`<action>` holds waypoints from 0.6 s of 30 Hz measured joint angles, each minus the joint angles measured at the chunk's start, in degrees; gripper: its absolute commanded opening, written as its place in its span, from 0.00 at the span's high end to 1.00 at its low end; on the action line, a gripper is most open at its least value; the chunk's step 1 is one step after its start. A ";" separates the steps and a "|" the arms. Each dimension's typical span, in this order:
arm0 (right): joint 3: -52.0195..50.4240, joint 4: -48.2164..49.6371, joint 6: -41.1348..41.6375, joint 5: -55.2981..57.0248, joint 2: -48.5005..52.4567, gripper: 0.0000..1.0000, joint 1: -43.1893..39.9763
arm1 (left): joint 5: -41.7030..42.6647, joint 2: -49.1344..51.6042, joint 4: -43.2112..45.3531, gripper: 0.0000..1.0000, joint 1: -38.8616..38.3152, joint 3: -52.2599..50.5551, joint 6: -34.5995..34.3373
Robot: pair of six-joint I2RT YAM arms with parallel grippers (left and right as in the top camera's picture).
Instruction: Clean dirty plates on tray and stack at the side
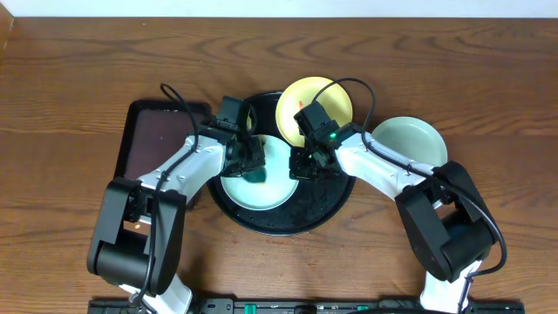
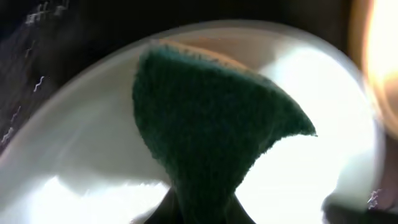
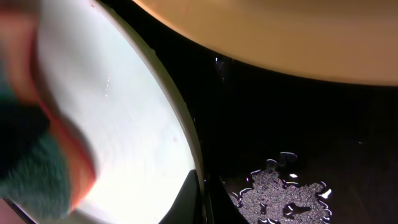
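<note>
At bench centre, tray: black tray point(image 1: 292, 222), round and glossy with a raised rim, about midway between the left and right edges.
Plate 1: mint plate point(image 1: 261, 194) lies flat inside the black tray, on its left half.
Plate 2: yellow plate point(image 1: 324, 94) sits toward the far edge and overlaps the tray's far rim. A small red-orange mark shows on it beside the right arm.
Plate 3: second mint plate point(image 1: 410, 139) rests on the bench point(image 1: 70, 70) just right of the black tray, outside its rim. Contact with the rim cannot be told.
Left gripper: left gripper point(image 1: 251, 167) is over the mint plate, its fingers pinching a sponge point(image 2: 205, 118) at the sponge's narrow lower end.
Sponge: dark green scouring face with a strip of orange backing along its upper edge. It fans out over the plate's bright inner surface. The blurred left wrist view does not confirm contact.
Right gripper: right gripper point(image 1: 302, 166) is low at the right rim of the mint plate. Two fingers show, one on each side of that rim, in the right wrist view. The jaws are closed on the rim.
Tray floor: wet patch point(image 3: 283, 196) of droplets lies on the black floor just right of the mint plate.
Side tray: brown tray point(image 1: 148, 139), rectangular, lies toward the left edge beside the black tray. The left arm partly covers it.
</note>
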 measured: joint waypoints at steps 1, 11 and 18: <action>0.00 0.00 0.00 0.00 0.00 0.99 0.00 | -0.35 0.00 -1.97 0.92 0.02 0.24 0.13; 0.00 -0.11 -1.20 -1.18 0.07 0.99 -0.02 | -5.31 0.00 -12.59 0.92 0.00 1.16 2.08; 0.02 -0.79 -1.79 -2.89 0.20 0.99 -0.68 | -7.17 0.24 -9.99 0.93 -1.44 1.20 3.04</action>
